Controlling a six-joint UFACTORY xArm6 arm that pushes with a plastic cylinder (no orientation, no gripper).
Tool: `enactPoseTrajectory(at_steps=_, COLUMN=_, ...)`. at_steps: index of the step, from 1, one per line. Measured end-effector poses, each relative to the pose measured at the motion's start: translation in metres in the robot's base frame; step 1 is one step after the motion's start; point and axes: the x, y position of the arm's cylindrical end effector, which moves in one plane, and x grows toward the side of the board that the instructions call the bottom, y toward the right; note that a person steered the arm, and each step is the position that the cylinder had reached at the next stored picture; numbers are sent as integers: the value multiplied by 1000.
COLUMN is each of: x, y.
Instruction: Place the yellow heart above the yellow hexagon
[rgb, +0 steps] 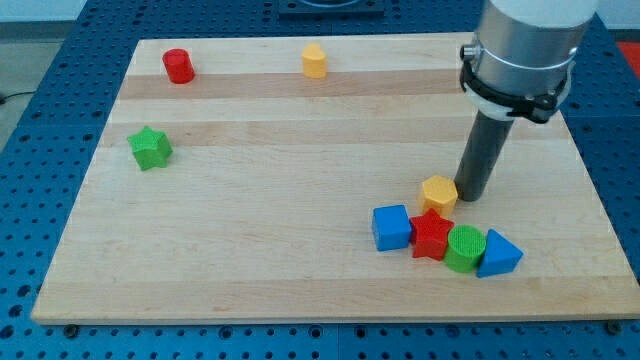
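Readable text: none anywhere in view.
Tabletop (300, 260): plain wood grain, no print, label or number.
Blocks: plain coloured faces, no letters or signs.
Rod and arm housing above the tabletop: no brand or marking legible.
Blue perforated surface around the tabletop: unmarked.

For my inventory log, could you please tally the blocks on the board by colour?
Red: 2, a cylinder and a star
Yellow: 2, a heart and a hexagon
Green: 2, a star and a cylinder
Blue: 2, a cube and a triangle
Total: 8
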Motion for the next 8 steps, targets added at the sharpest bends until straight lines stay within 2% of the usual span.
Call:
enactPoseTrajectory(at_steps=1, x=-53, y=19)
enactPoseTrajectory(at_steps=3, x=-282, y=-59)
enactPoseTrajectory(at_steps=4, x=-292, y=-130)
enactPoseTrajectory(at_steps=5, x=-247, y=-186)
enactPoseTrajectory(at_steps=6, x=-216, y=-137)
enactPoseTrajectory(at_steps=7, x=-230, y=-153)
enactPoseTrajectory(at_steps=8, x=-280, y=-196)
